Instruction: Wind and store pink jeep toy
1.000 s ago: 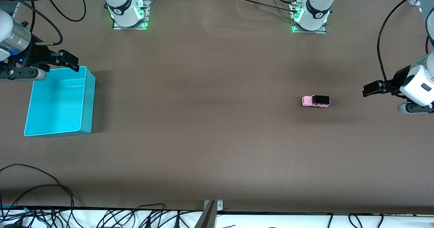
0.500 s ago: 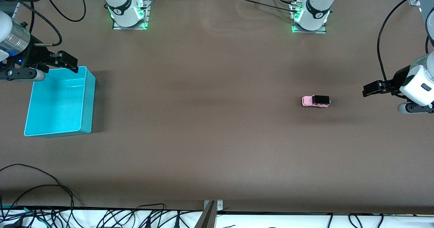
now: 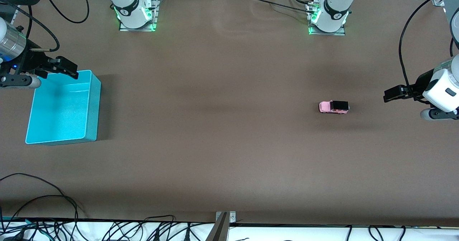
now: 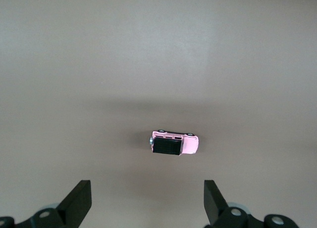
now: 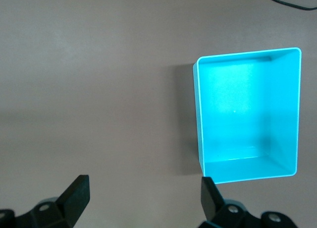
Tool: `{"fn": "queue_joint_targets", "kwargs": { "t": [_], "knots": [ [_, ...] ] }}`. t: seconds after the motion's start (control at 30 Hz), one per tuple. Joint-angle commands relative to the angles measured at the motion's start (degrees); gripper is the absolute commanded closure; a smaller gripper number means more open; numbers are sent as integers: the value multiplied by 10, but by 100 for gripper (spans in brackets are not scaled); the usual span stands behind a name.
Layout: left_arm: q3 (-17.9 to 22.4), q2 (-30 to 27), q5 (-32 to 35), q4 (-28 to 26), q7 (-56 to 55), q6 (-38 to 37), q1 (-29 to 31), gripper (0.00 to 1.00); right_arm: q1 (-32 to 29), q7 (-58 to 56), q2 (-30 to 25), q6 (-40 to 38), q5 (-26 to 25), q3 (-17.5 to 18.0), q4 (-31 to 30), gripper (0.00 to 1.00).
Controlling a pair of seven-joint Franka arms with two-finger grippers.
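table: brown | on it: pink jeep toy, turquoise bin

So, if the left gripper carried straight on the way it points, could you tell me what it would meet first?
Probably bare table: the left gripper, open, points down, short of the pink jeep toy.

You had two white arms with black joint bands, green-lit bases on metal plates, red buttons, black cables trailing, and black two-finger grippers on black brackets.

Robot lab: bolted arm bases, cables
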Motion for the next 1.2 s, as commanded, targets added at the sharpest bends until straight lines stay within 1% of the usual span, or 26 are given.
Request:
{"fn": "queue_joint_targets", "kwargs": {
  "t": [0.0,1.17],
  "knots": [
    [3,5,-13,13,10,-2,-1,0,-3,-5,-3,9,-2,3,-3,0],
    [3,5,-13,14,10,-2,-1,0,-2,-5,3,17,-3,3,-3,0]
  ]
}}
